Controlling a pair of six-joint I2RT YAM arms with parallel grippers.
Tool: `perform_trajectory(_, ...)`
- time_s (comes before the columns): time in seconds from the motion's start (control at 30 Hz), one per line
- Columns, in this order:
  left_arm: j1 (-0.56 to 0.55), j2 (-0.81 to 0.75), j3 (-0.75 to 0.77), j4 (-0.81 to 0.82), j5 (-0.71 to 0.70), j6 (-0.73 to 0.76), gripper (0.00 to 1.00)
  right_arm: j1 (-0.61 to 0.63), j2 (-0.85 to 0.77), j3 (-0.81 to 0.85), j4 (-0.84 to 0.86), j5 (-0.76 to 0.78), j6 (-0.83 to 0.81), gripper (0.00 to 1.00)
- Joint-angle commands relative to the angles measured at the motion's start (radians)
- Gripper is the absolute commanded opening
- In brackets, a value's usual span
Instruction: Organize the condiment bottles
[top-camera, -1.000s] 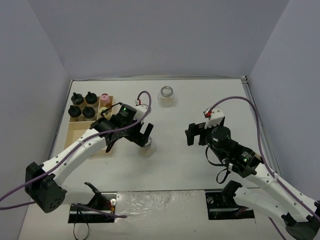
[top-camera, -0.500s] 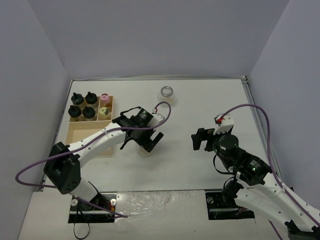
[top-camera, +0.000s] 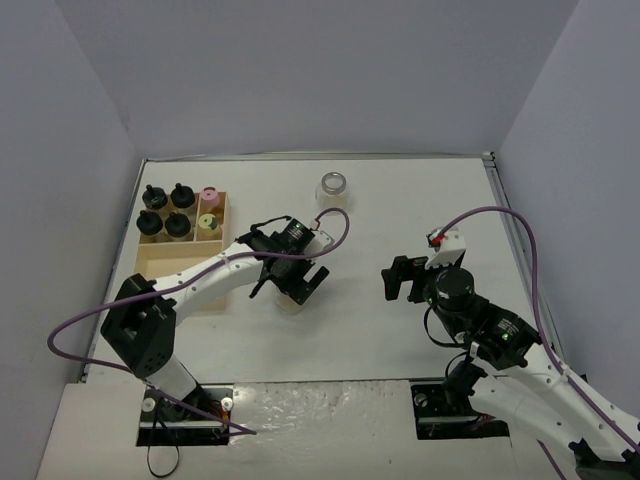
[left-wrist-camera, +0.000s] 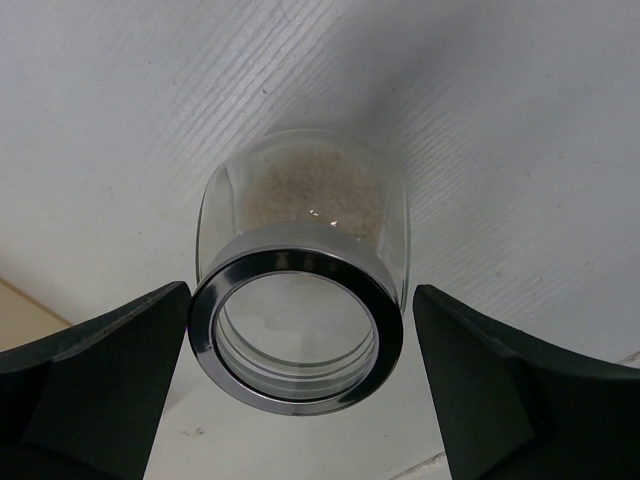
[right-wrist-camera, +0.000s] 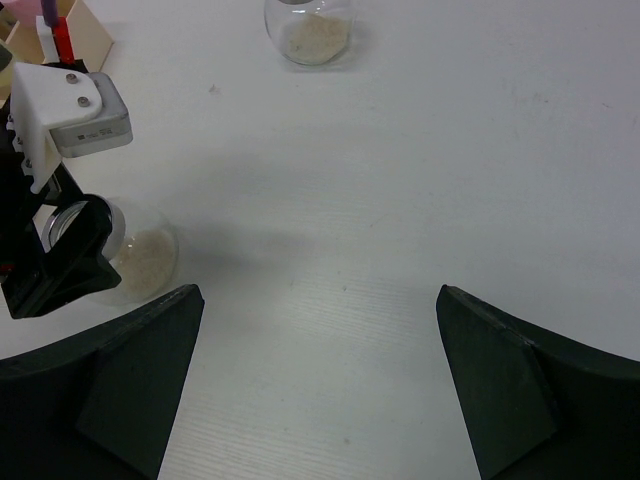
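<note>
Right tool (top-camera: 397, 280) hangs wide open over the worktop (top-camera: 400, 200). Left tool (left-wrist-camera: 300, 340) is open too, its fingers either side of a silver-lidded jar (left-wrist-camera: 310, 200) just right of the wooden tray (top-camera: 165, 265). Six small capped jars (top-camera: 165, 210) fill the tray's far slots. Another wide jar (top-camera: 333, 190) sits alone farther back.

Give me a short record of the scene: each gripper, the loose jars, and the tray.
left gripper: open, straddling a silver-lidded jar standing on the table
right gripper: open, empty, over bare table
other loose jar: far side of the table, alone
tray: six small capped jars at its far end
</note>
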Motion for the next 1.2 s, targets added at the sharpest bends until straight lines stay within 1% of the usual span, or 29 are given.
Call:
perform_trajectory(0.0, -0.008, -0.007, 0.063, -0.005, -0.033, -0.018, 0.85, -0.003, -0.002, 0.001, 0.045, 0.016, 0.016, 1.0)
perform_trajectory(0.13, -0.008, -0.011, 0.062, -0.003, -0.042, -0.035, 0.72, -0.003, -0.003, 0.001, 0.044, 0.014, 0.016, 1.0)
perform_trajectory(0.27, -0.006, -0.037, 0.057, -0.015, -0.054, -0.054, 0.45, -0.003, -0.006, 0.001, 0.043, 0.012, 0.014, 1.0)
perform_trajectory(0.3, -0.006, -0.046, 0.057, -0.015, -0.056, -0.06, 0.45, -0.003, -0.006, 0.001, 0.043, 0.01, 0.014, 1.0)
perform_trajectory(0.4, -0.002, -0.12, 0.067, -0.048, -0.094, -0.086, 0.12, -0.003, -0.006, 0.004, 0.044, 0.001, 0.011, 1.0)
perform_trajectory(0.43, 0.003, -0.148, 0.08, -0.074, -0.104, -0.092, 0.02, -0.002, -0.007, 0.006, 0.044, -0.003, 0.011, 1.0)
perform_trajectory(0.47, 0.015, -0.179, 0.095, -0.103, -0.121, -0.102, 0.0, -0.001, -0.008, 0.007, 0.043, -0.003, 0.011, 1.0)
perform_trajectory(0.53, 0.054, -0.226, 0.118, -0.152, -0.142, -0.121, 0.0, -0.003, -0.006, 0.014, 0.044, -0.013, 0.011, 1.0)
perform_trajectory(0.67, 0.193, -0.318, 0.16, -0.237, -0.139, -0.121, 0.0, -0.003, -0.003, 0.028, 0.044, -0.029, 0.008, 1.0)
perform_trajectory(0.8, 0.42, -0.373, 0.175, -0.317, -0.132, -0.088, 0.0, -0.003, 0.002, 0.044, 0.044, -0.052, 0.004, 1.0)
perform_trajectory(0.93, 0.623, -0.386, 0.174, -0.351, -0.107, -0.042, 0.0, -0.003, 0.009, 0.065, 0.044, -0.088, 0.004, 1.0)
perform_trajectory(1.0, 0.699, -0.373, 0.175, -0.345, -0.113, -0.037, 0.0, -0.003, 0.016, 0.077, 0.046, -0.106, 0.001, 1.0)
perform_trajectory(1.17, 0.845, -0.339, 0.167, -0.309, -0.085, -0.039, 0.0, -0.003, 0.037, 0.096, 0.048, -0.156, -0.022, 1.0)
